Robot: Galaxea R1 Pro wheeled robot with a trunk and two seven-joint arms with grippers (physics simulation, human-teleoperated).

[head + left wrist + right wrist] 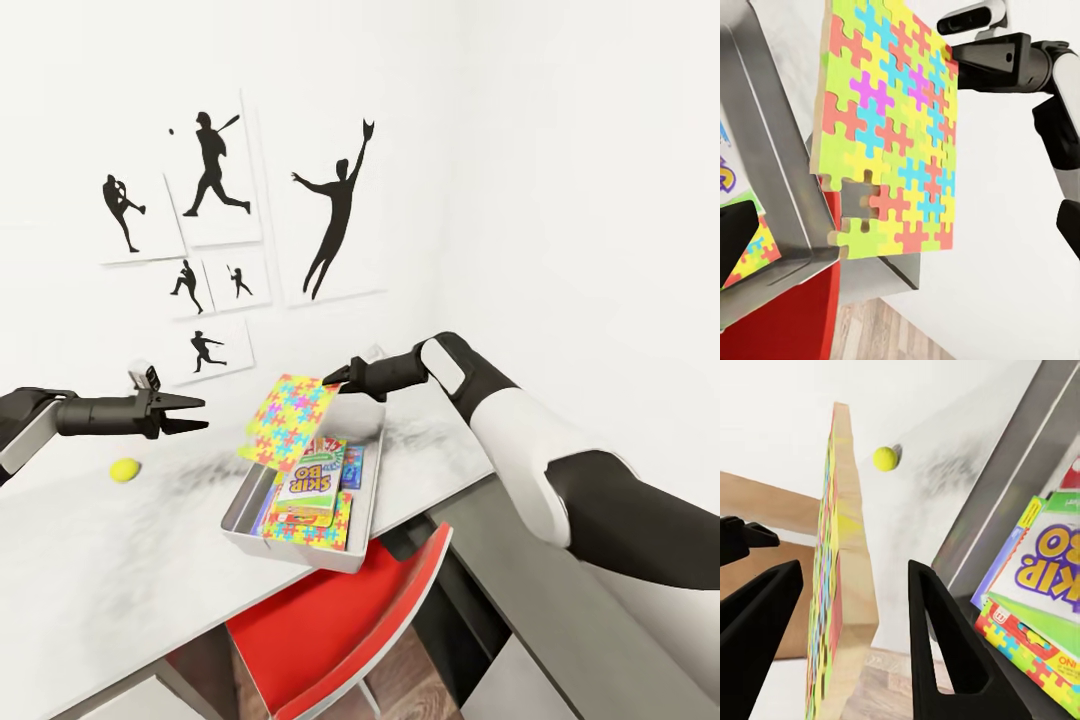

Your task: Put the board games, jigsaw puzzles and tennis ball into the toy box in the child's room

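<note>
So the right gripper (335,378) has one jigsaw puzzle (288,420) pinched by its top corner, hanging tilted over the far-left rim of the toy box (360,552). In the right wrist view the thin board sits edge-on between the fingers (945,652), which look spread fairly wide around it, so whether they're truly clamped I can't tell for sure. It's hanging off that corner, so I'd guess a light pinch.

The box sits near the front edge of the table (100,570), above a red chair (350,620). Inside: a SKIP-BO box (308,490) on top, another board game's edge peeking out at about 2 o'clock from it, and a second puzzle (325,535) lying flat underneath, toward 6 o'clock. The tennis ball (125,469) is out on the tabletop, at roughly 9 o'clock from the box and well apart from it.

The left gripper (195,415) hovers empty, fingers wide open, between the ball and the puzzle.

Handling-wise: the puzzle looks thin, stiff and light — a flat slab that'll swing from a corner grip, so an edge-middle hold would be steadier. Just dropping it flat onto the pile should work. The ball is small and will roll, so it wants a centred squeeze from above — a nudge sends it off.
</note>
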